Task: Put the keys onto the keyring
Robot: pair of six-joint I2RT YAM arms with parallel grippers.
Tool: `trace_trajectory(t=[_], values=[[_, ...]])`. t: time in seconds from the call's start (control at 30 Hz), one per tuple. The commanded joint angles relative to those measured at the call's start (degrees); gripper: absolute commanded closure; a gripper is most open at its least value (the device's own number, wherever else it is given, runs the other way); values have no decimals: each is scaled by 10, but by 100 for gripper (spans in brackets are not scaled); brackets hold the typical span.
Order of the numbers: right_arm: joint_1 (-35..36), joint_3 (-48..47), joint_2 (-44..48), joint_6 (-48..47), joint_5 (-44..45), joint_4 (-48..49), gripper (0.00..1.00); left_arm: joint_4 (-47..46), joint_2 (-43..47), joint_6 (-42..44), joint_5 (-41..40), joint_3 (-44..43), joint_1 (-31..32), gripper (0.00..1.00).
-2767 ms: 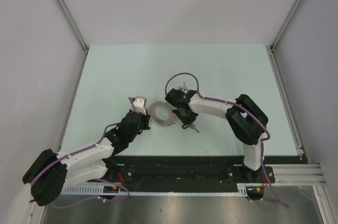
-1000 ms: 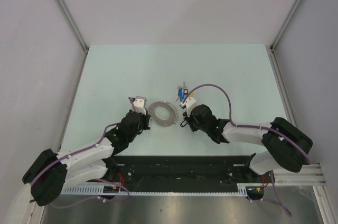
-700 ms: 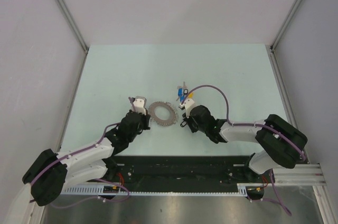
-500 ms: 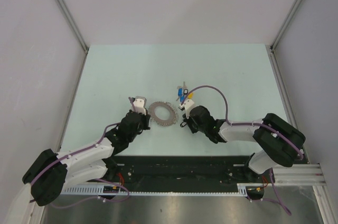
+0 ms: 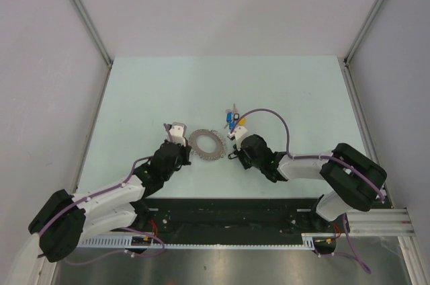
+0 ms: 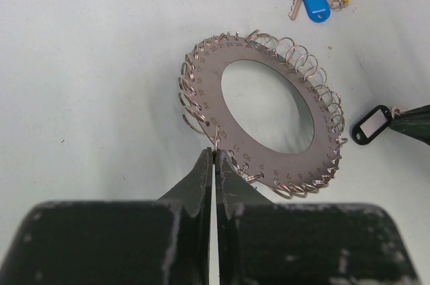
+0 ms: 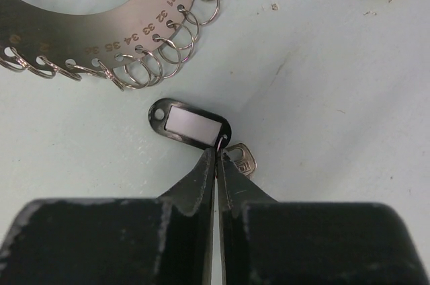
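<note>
Grey keyring (image 6: pixel 277 158) held tilted, coloured keys (image 6: pixel 314 4) nearby, black-tagged key (image 7: pixel 191 126) beside it

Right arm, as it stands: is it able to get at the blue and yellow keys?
Probably, once freed: the blue and yellow keys lie just beyond the right gripper across bare table, but it is shut on the black-tagged key.

The whole table (image 5: pixel 134 97) is seen from high overhead at its near edge. Both wrist views are taken close above it, facing down. The keyring (image 6: pixel 209 93) is shared by all three.
</note>
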State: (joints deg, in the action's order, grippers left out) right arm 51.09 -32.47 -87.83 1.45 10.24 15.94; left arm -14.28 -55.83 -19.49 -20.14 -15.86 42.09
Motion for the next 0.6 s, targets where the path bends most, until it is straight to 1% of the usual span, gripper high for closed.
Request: trace_trajectory(t=[0.0, 0.03, 0.13, 0.33, 0.4, 0.53, 0.57], values=[[-2, 1, -8, -2, 21, 18, 98, -20, 5, 9, -4, -18, 1, 99], [-2, 2, -7, -2, 23, 16, 100, -20, 5, 9, -4, -18, 1, 99], [0, 1, 12, -6, 22, 4, 100, -21, 6, 9, -4, -17, 1, 99], [-3, 1, 93, -10, 12, -47, 100, -31, 17, 15, 13, -9, 1, 99], [-9, 1, 128, -10, -4, -68, 100, -46, 25, 21, 20, -4, 1, 99], [-33, 0, 179, -13, -73, -107, 100, -81, 55, 39, 61, 19, 1, 99], [-47, -4, 187, -13, -115, -117, 100, -97, 61, 49, 69, 23, 1, 99]])
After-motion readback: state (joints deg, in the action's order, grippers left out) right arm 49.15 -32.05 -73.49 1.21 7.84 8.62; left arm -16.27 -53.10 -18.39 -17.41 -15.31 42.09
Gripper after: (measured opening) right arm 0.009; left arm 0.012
